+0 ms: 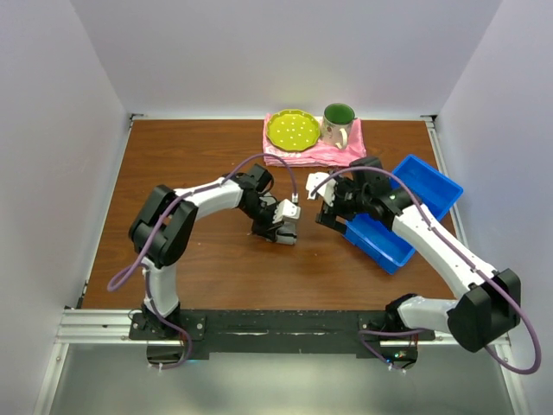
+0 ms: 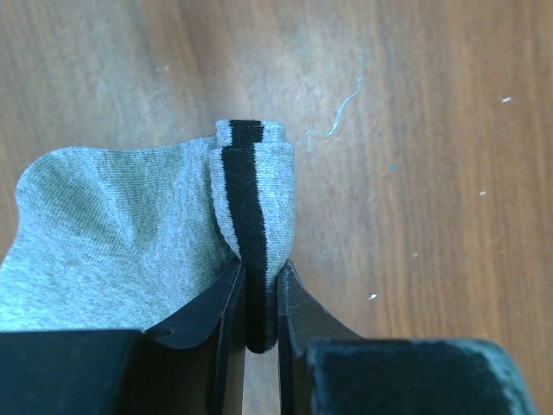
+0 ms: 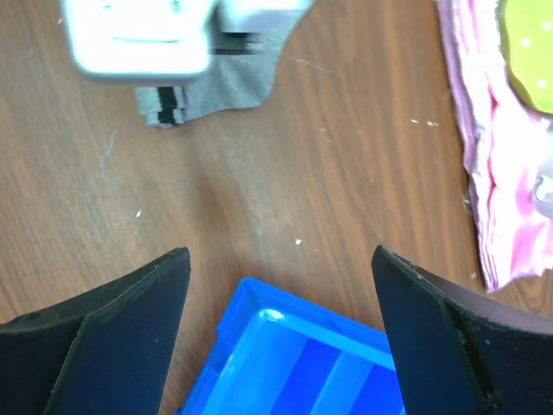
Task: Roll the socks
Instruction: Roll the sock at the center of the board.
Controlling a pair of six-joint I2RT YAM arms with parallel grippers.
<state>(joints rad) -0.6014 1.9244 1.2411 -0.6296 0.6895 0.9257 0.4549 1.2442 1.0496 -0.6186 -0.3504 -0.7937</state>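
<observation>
**Now: sock cuff clenched on the left, right side released**

Shows, near the middle of the brown wooden tabletop (image 1: 190, 268), the grey knitted sock (image 2: 104, 225) with dark stripes at its cuff. Gives the clearest look from the left wrist: a folded cuff end standing on edge, with a dark stripe along its crest, and the rest of the grey fabric spread flat to the left, touching the wood. Clenches the left jaws on that folded cuff, with a black finger (image 2: 203, 316) pressed against each side of the fold. Hides most of the fabric in the top view, under the white wrist housing (image 1: 285, 216) of the left arm. Picks up the sock (image 3: 225, 82) from the right wrist as a grey patch, striped end poking out below the same blurred white housing.

Holds the right jaws released and spread wide, above the tabletop, near the sock yet apart from it, and over the near rim of a blue rectangular plastic bin (image 3: 285, 354). Sets that bin at a slant, right of centre.

Further back, by the far edge: a crumpled pink cloth (image 1: 333, 154) carrying a round yellow-green plate (image 1: 291, 130) on the left and a pale mug with a green inside (image 1: 339, 121) on the right, both well apart from the sock.
</observation>
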